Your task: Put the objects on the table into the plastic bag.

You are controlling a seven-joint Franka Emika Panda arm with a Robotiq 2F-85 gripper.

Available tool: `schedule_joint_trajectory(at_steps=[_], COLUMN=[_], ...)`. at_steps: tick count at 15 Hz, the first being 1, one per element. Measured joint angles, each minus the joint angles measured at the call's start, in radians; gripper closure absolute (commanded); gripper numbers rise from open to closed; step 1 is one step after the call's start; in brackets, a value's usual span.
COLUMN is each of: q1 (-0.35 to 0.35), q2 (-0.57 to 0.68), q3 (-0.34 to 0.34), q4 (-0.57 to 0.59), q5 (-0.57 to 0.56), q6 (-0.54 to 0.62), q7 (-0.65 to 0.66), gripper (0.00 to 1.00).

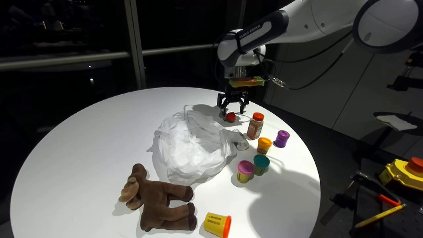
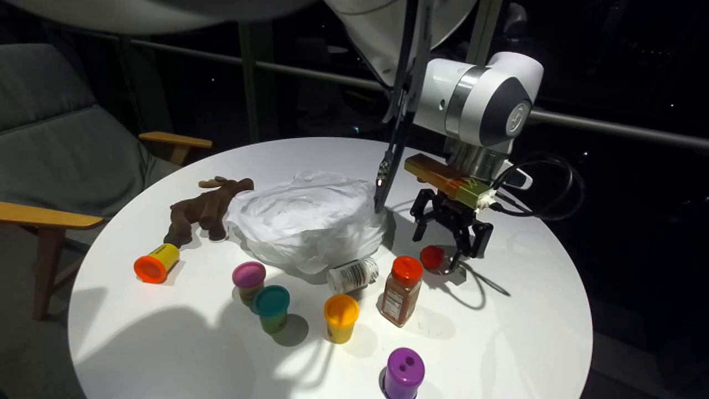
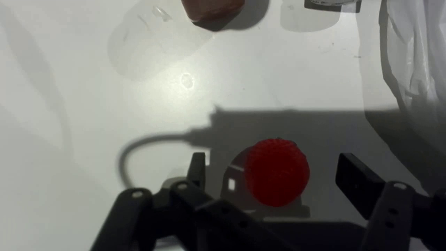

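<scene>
My gripper (image 3: 277, 170) stands open low over the table (image 1: 82, 132), its fingers (image 3: 359, 184) on either side of a round red object (image 3: 277, 172) and apart from it. The crumpled white plastic bag (image 1: 195, 148) lies mid-table. Beside it are the brown plush animal (image 1: 157, 205), on its side, and a white bottle (image 2: 353, 275), lying down. A red-capped jar (image 2: 401, 293) stands upright, as do the purple container (image 1: 282, 138) and the orange (image 1: 264, 145), teal-lidded (image 1: 261, 164) and pink-lidded (image 1: 245, 172) cups. One yellow cup (image 1: 214, 224) with an orange lid has tipped over.
The red-capped jar is the upright item closest to my gripper, and the bag's edge (image 3: 414, 69) is on its other side. A cable (image 1: 317, 79) hangs off the arm. Past the table are a grey chair (image 2: 50, 133) and a yellow box with a red button (image 1: 404, 172).
</scene>
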Motion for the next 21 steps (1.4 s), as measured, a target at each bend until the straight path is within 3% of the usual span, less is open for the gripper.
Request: schedule_joint_trajectory(at_steps=[6,14,18,21], q1=[-0.008,-0.025,-0.018,0.037], q2=[0.049,0.087,0.078,0.074], q3=[0.000,-0.001,-0.007,-0.008], q4=[0.091,0.181,0.206,0.200], q5=[-0.003,-0.025,-0.028,-0.049], q6=[-0.029,-0.188,-0.184,-0.125], q7=[-0.004,-0.003,0.001,0.016], gripper=[0.79,0.80,0.80,0.80])
